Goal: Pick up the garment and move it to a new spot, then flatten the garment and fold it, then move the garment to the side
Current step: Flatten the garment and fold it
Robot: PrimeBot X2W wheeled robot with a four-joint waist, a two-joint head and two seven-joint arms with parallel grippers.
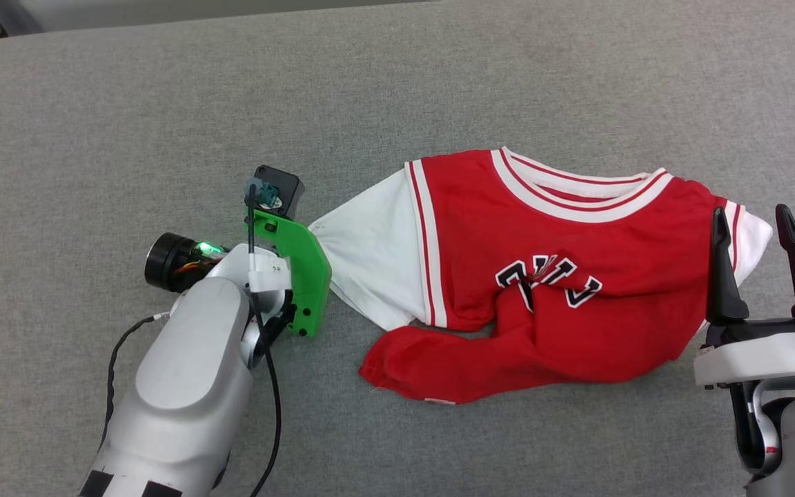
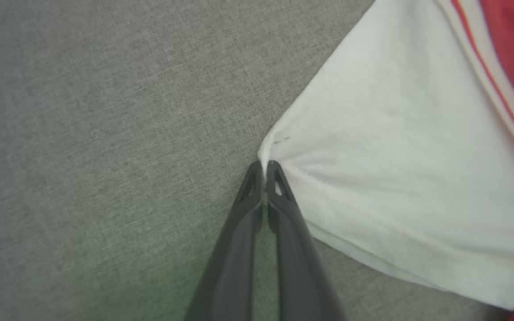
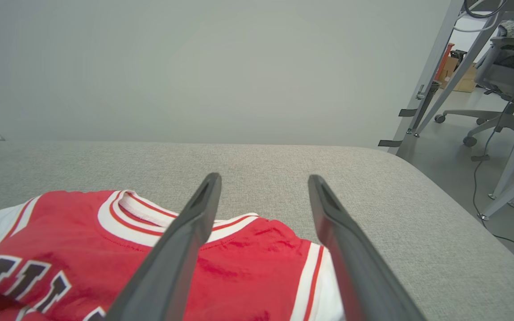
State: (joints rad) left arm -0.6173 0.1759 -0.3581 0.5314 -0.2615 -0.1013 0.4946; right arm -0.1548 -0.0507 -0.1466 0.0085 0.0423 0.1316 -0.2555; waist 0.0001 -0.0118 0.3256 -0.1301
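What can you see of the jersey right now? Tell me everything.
The jersey is red cloth with white short sleeves, white-and-red striped collar and armhole trim, and dark white-outlined chest lettering. It lies front up, rumpled, on the grey fabric surface, hem bunched and folded over. The left end effector is shut on the tip of one white sleeve; the right end effector stands open at the other sleeve, gripping nothing.

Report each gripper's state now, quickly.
Left gripper: shut on the garment, pinching the tip of its white sleeve.
Right gripper: open, holding nothing.
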